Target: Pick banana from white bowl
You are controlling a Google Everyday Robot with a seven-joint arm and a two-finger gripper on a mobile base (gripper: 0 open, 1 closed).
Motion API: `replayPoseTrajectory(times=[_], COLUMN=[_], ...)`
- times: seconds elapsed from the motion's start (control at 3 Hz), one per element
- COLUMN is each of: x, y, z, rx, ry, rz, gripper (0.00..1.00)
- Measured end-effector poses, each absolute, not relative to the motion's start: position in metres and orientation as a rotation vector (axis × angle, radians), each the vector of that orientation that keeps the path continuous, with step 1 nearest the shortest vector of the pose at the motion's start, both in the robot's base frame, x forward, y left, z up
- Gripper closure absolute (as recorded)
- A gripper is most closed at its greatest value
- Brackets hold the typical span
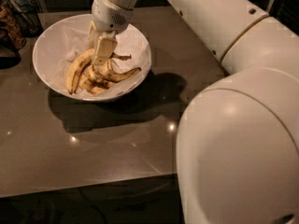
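Observation:
The white bowl [46,50] stands on the dark table at the upper left, lined with crumpled white paper. Several bananas lie in it. The banana [74,71], the longest one, is yellow and curved and lies along the left of the pile. Shorter, browner bananas [114,74] lie to its right. My gripper [102,50] reaches down into the bowl from above. It sits over the upper end of the banana pile, gripping the long banana between its fingers. The banana's upper end sticks out to the right of the gripper.
A dark wire basket [23,15] stands at the far left back corner, next to the bowl. My large white arm [233,139] fills the right half of the view. The table's front edge [84,183] runs along the bottom.

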State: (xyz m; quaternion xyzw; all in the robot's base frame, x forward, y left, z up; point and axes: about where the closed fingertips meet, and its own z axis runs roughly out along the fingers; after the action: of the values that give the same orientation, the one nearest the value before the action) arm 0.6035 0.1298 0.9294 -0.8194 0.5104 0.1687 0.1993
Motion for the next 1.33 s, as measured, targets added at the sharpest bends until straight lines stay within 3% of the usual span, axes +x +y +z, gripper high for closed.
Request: replayPoseTrajectory(times=[1.33], x=[0.543], y=[0.114], z=[0.973], rx=[-2.168], ry=[1.450], rz=[0.500], gripper=[1.00])
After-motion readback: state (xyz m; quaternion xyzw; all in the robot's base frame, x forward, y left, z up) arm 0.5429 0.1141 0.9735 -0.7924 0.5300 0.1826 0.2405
